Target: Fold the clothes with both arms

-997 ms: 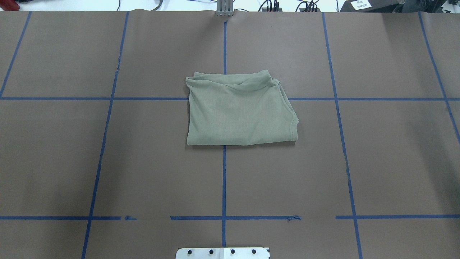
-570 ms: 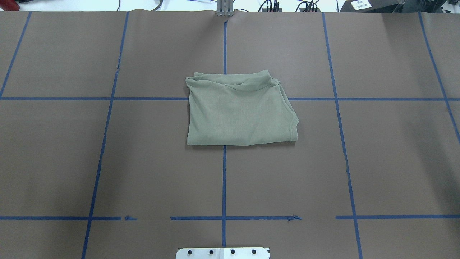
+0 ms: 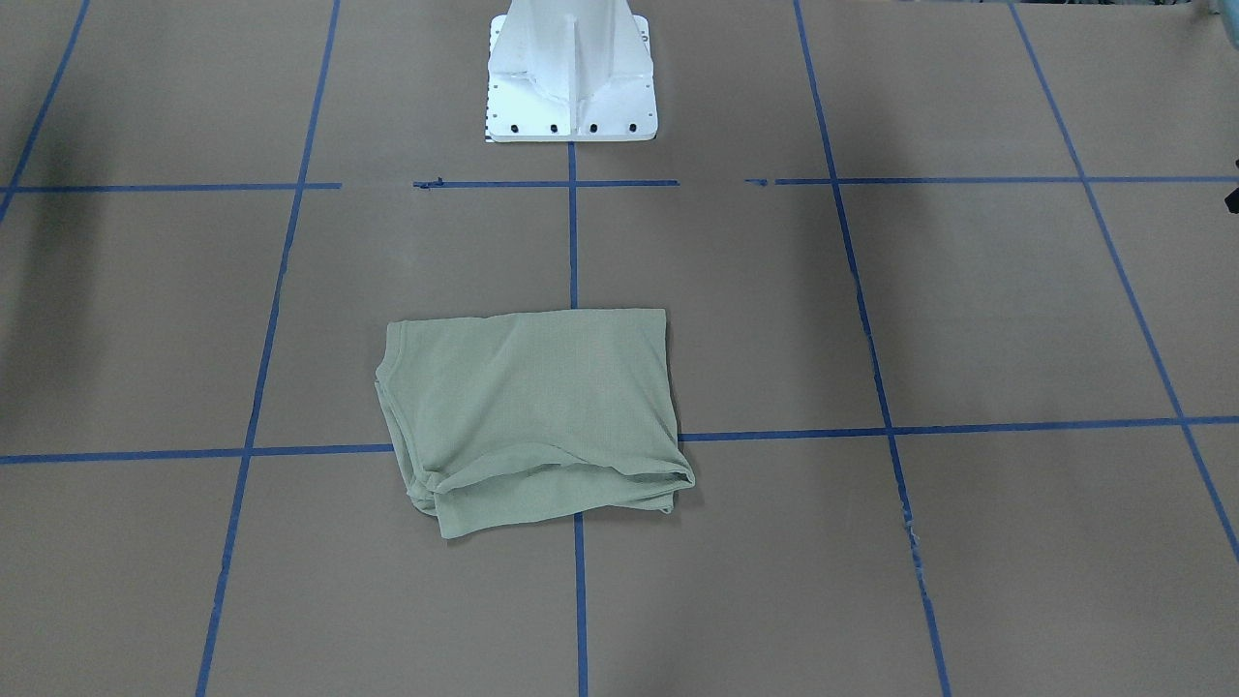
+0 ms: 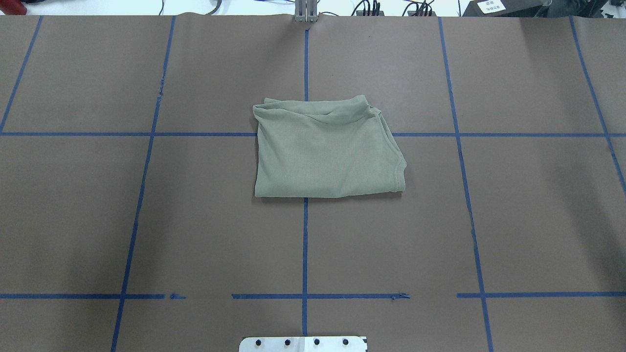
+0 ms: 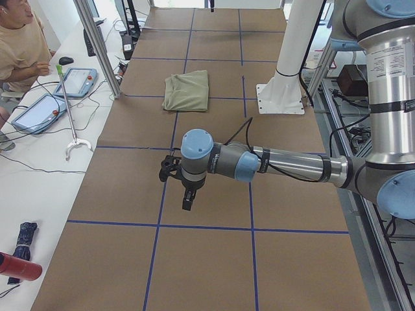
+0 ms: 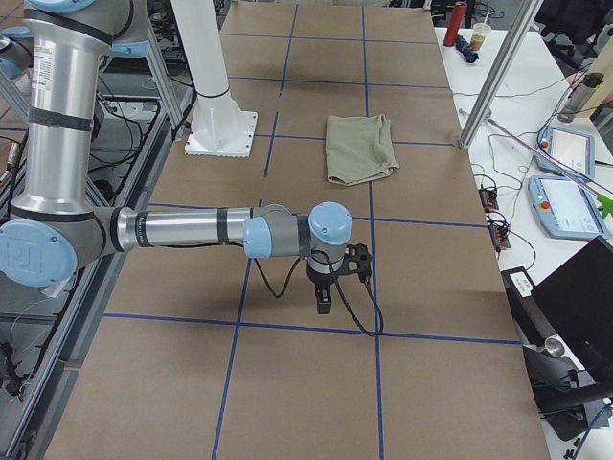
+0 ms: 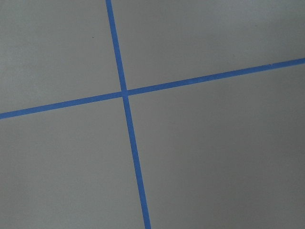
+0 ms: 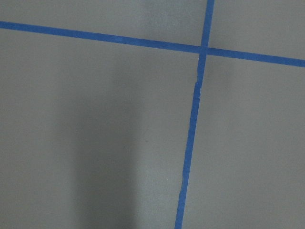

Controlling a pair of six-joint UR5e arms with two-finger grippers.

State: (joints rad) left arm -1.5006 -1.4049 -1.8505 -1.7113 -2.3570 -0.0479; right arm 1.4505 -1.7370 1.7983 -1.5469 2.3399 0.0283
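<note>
The left hand (image 5: 187, 197) hangs pointing down over a bare stretch of the surface (image 4: 195, 220), at the end of the left arm (image 5: 285, 163). The right hand (image 6: 324, 287) hangs the same way on the right arm (image 6: 182, 228). Each shows clearly only in a side view, so I cannot tell whether it is released or clenched, though no cloth hangs from either. Both are well apart from the shirt (image 4: 327, 151), which lies in the middle of the surface as a compact, layered rectangle across a blue tape (image 4: 305, 244) crossing. Folding looks finished, or nearly so, with the arms parked clear. Any further fold would need both hands brought back to pinch the stacked edges together. The overhead view shows no arm at all, and the front-facing view only a sliver of one at its right edge. The front-facing view shows uneven lower layers poking out on the operators' side of the shirt (image 3: 532, 407). The wrist cameras see only tape crossings.
</note>
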